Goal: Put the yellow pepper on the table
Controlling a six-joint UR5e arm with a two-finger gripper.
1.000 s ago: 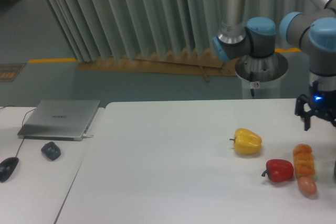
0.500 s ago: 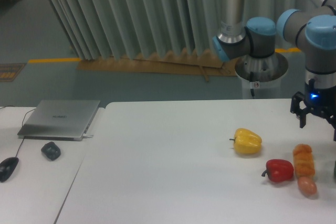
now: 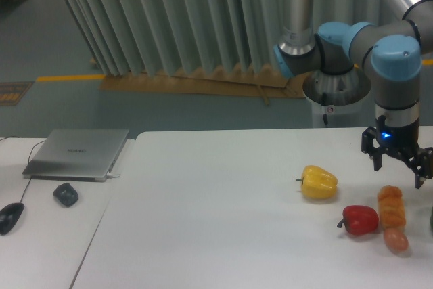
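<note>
The yellow pepper [image 3: 318, 182] rests on the white table [image 3: 216, 221], right of centre, its dark stem pointing left. My gripper [image 3: 398, 173] hangs above the table to the pepper's right, roughly a pepper's width away and slightly higher in the frame. Its two dark fingers [image 3: 376, 160] are spread apart and hold nothing. The gripper is high up, in the frame just above the upper end of an orange bread-like item.
A red pepper [image 3: 359, 219] lies in front and to the right of the yellow one. An orange loaf-shaped item [image 3: 392, 207] and a small peach-coloured piece [image 3: 396, 239] lie beside it. On the left desk are a laptop [image 3: 78, 153], a dark mouse [image 3: 11, 218] and a dark lump [image 3: 65, 194].
The arm has swung left, carrying the open gripper away from the right frame edge and closer to the yellow pepper. The objects on the table have stayed put.
</note>
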